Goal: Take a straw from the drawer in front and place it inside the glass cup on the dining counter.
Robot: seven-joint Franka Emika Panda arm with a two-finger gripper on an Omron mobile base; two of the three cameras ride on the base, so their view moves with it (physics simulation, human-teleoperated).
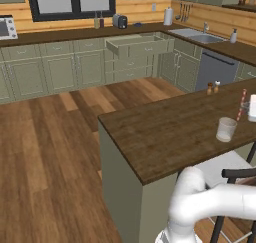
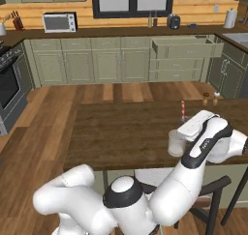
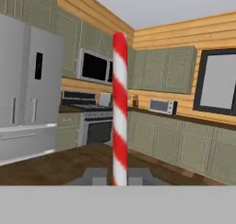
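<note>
A red-and-white striped straw (image 3: pixel 120 103) stands upright between my two fingertips, and the gripper (image 3: pixel 118 177) is shut on its middle. From the left base view the straw (image 1: pixel 242 104) hangs over the dining counter (image 1: pixel 165 127), just right of and beyond the glass cup (image 1: pixel 226 129). The cup stands on the dark wood top. In the right base view the straw (image 2: pixel 183 110) rises above the cup (image 2: pixel 174 142), whose right side my hand hides. The wide sage-green drawer (image 1: pixel 137 44) stands pulled open at the wall counter.
Two small shakers (image 1: pixel 212 88) stand at the island's far edge. A black-framed stool (image 1: pixel 240 176) sits close beside the arm. The wall counter carries a sink (image 1: pixel 200 37) and toaster (image 1: pixel 120 21). A fridge (image 3: pixel 27 89) and stove (image 3: pixel 92 126) lie across the room.
</note>
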